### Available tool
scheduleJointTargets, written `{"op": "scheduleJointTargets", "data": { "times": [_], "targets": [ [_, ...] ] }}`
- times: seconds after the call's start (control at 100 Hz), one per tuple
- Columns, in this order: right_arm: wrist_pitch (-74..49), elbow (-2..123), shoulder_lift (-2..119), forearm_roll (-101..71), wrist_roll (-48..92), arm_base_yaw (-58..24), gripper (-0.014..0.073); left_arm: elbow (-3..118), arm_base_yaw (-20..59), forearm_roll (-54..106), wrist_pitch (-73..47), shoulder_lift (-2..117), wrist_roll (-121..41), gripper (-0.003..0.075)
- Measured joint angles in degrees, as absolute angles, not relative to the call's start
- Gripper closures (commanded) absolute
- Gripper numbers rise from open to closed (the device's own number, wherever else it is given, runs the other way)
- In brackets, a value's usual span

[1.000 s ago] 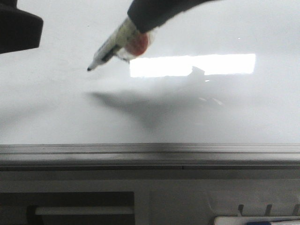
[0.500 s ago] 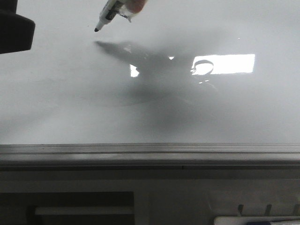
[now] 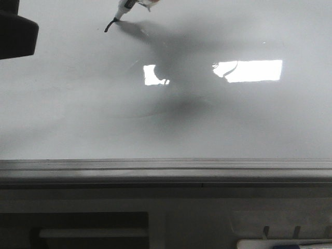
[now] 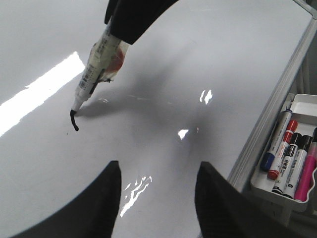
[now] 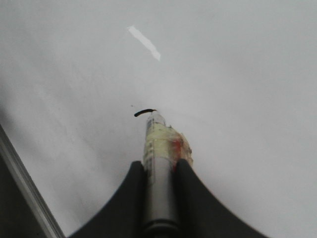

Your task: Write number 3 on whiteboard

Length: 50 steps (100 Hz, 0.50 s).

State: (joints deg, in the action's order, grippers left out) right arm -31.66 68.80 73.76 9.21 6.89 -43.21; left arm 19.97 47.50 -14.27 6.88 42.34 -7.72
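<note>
The whiteboard [image 3: 207, 129] fills the front view, glossy pale grey with a metal frame edge [image 3: 166, 167]. My right gripper [image 5: 159, 166] is shut on a marker pen [image 5: 158, 173]. The pen's tip touches the board at the far left, also seen in the front view [image 3: 124, 7] and the left wrist view [image 4: 94, 74]. A short curved black stroke [image 3: 108, 25], the start of the number 3, lies at the tip; it shows in the left wrist view [image 4: 74, 120] and right wrist view [image 5: 144, 112]. My left gripper [image 4: 157, 186] is open and empty above the board.
A small white tray [image 4: 277, 191] beside the board's frame holds several coloured markers [image 4: 289, 158]. A dark part of the left arm [image 3: 15, 31] sits at the far left. Bright light reflections [image 3: 249, 70] lie on the board.
The pen moved away from the frame edge of the board, its tip came down onto the surface, and a short black stroke appeared there.
</note>
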Motion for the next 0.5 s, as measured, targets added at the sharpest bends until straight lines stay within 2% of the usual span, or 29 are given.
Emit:
{"op": "scheduleJointTargets", "data": {
  "times": [0.25,0.5],
  "targets": [
    [-38.5,68.9,71.7,9.8,5.5,-42.5,0.0633,20.0,47.5,-14.3,6.9,42.3,-7.7,0.0410],
    [-38.2,68.1,74.8,9.1,5.3,-46.9,0.0633,20.0,47.5,-14.3,6.9,42.3,-7.7,0.0410]
  ]
}}
